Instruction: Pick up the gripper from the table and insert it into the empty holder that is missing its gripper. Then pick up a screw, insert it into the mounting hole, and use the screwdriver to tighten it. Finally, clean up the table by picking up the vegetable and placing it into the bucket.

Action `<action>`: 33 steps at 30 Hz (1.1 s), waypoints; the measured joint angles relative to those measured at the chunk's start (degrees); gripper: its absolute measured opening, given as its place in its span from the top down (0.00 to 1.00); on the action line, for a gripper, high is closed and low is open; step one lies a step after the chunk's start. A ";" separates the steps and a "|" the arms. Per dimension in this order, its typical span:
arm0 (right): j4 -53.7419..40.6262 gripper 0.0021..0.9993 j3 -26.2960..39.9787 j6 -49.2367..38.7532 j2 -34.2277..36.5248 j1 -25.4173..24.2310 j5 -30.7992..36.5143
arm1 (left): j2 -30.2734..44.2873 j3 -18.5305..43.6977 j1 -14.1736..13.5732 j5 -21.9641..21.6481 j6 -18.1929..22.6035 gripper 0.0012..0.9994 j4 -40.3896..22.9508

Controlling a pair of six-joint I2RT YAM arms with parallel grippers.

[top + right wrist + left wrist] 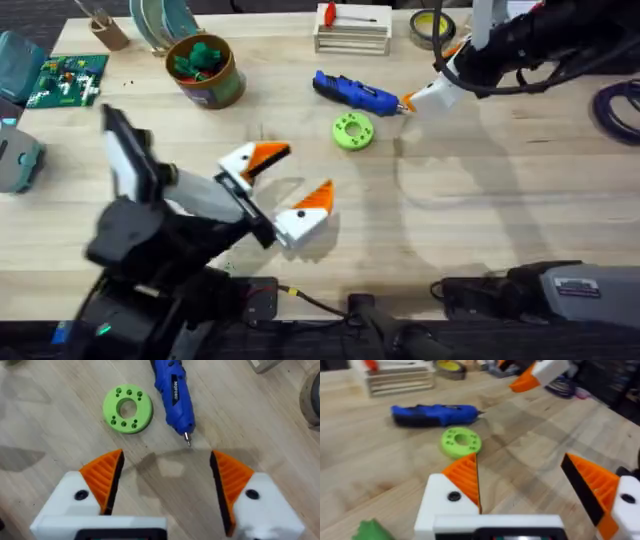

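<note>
The blue screwdriver lies on the table with its metal tip toward my right gripper. That gripper is open just past the tip, with nothing between its orange pads. Beside the screwdriver lies a lime-green disc. My left gripper hovers open and empty over the table's front middle, short of the disc. The brown bucket stands at the back left with dark green toys inside. A green lump shows beside the left gripper; I cannot tell what it is. The loose gripper, holder and screw are out of view.
A pale wooden crate with a red-handled tool stands at the back middle, a tape roll to its right. A green circuit board and grey parts lie at the far left. Cables trail at the right edge.
</note>
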 joint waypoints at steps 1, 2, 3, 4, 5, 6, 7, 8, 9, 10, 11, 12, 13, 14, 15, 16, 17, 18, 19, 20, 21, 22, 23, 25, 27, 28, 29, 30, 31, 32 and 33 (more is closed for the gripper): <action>-0.02 0.03 0.00 0.00 0.02 0.00 0.00 | 0.57 2.39 0.00 -2.01 -0.50 0.01 -2.93; -0.02 0.03 0.00 0.00 0.02 0.00 0.00 | 1.57 4.92 0.00 -4.09 -0.78 0.01 -5.33; -0.02 0.02 0.00 0.00 0.02 0.00 0.00 | 2.61 7.07 0.00 -5.65 -0.84 0.01 -7.14; -0.02 0.02 0.00 0.00 0.02 0.00 0.00 | 4.16 9.70 0.00 -7.49 -1.09 0.01 -9.03; -0.04 0.02 0.00 0.00 0.02 0.00 0.00 | 6.05 12.35 0.00 -9.29 -1.24 0.01 -10.88; -0.02 0.02 0.00 0.00 0.01 0.00 0.00 | 8.12 14.76 0.00 -10.78 -1.27 0.01 -12.06; -0.02 0.02 0.00 0.00 0.02 0.00 0.00 | 10.70 17.43 0.00 -12.38 -1.31 0.01 -13.59; -0.02 0.02 0.00 0.00 0.01 0.00 0.00 | 13.20 19.78 0.00 -13.77 -1.41 0.01 -15.11; -0.03 0.02 0.00 0.00 0.01 0.00 0.00 | 15.75 21.93 0.00 -15.01 -1.45 0.01 -16.58; -0.02 0.02 0.00 0.00 0.00 0.00 0.00 | 18.41 24.14 0.00 -16.29 -1.49 0.01 -18.56; -0.02 0.02 0.00 0.00 0.02 0.00 0.00 | 21.57 26.49 0.00 -17.60 -1.51 0.01 -20.71; -0.02 0.02 0.00 0.00 0.01 0.00 0.00 | 24.54 28.69 0.00 -18.81 -1.46 0.01 -22.97; -0.02 0.02 0.00 0.00 0.00 0.00 0.00 | 27.56 30.82 0.00 -19.96 -1.34 0.01 -25.13; -0.02 0.02 0.00 0.00 0.02 0.00 0.00 | 30.84 33.01 0.00 -21.10 -1.02 0.01 -27.08; -0.02 0.02 0.00 0.00 0.02 0.00 0.00 | 33.66 34.82 0.00 -22.02 -0.62 0.01 -28.40; -0.02 0.02 0.00 0.00 0.02 0.00 0.00 | 36.38 36.52 0.00 -22.70 -0.18 0.01 -29.18; -0.02 0.02 0.00 0.00 0.00 0.00 0.00 | 38.46 37.75 0.00 -23.28 0.14 0.01 -29.33; -0.02 0.02 0.00 0.00 0.02 0.00 0.00 | 40.72 39.01 0.00 -23.76 0.46 0.01 -29.31; -0.02 0.02 0.00 0.00 0.02 0.00 0.00 | 42.34 39.81 0.00 -24.01 0.66 0.01 -29.29; -0.02 0.02 0.00 0.00 0.00 0.00 0.00 | 44.01 40.44 0.00 -24.27 0.85 0.01 -29.20; -0.02 0.02 0.00 0.00 0.02 0.00 0.00 | 45.39 40.74 0.00 -24.61 1.00 0.01 -29.01; -0.02 0.02 0.00 0.00 0.02 0.00 0.00 | 46.37 40.81 0.00 -24.82 1.07 0.01 -28.85; -0.02 0.02 0.00 0.00 0.02 0.00 0.00 | 47.47 40.81 0.00 -25.07 1.20 0.01 -28.89; -0.02 0.02 0.00 0.00 0.02 0.00 0.00 | 49.41 40.81 0.00 -25.91 1.30 0.01 -28.87; 0.00 0.02 0.00 0.00 0.00 0.00 0.00 | 51.07 40.81 0.00 -27.74 1.37 0.01 -29.15; 0.03 0.02 0.00 0.00 0.02 0.00 0.00 | 52.01 40.81 0.00 -29.10 1.32 0.01 -29.54; 0.12 0.02 0.00 0.00 0.02 0.00 0.00 | 53.03 40.81 0.00 -30.58 0.99 0.01 -29.96; 0.15 0.02 0.00 0.00 0.02 0.00 0.00 | 53.98 40.81 0.02 -31.86 0.39 0.01 -30.30; 0.21 0.02 0.00 0.01 0.01 0.00 0.00 | 55.17 40.81 0.17 -33.11 -0.50 0.01 -30.61; 0.21 0.02 0.00 0.01 0.02 0.00 0.00 | 56.20 40.81 0.43 -34.02 -1.29 0.01 -30.77; 0.22 0.02 0.00 0.02 0.02 0.00 0.00 | 57.27 40.81 0.81 -34.74 -2.06 0.01 -30.84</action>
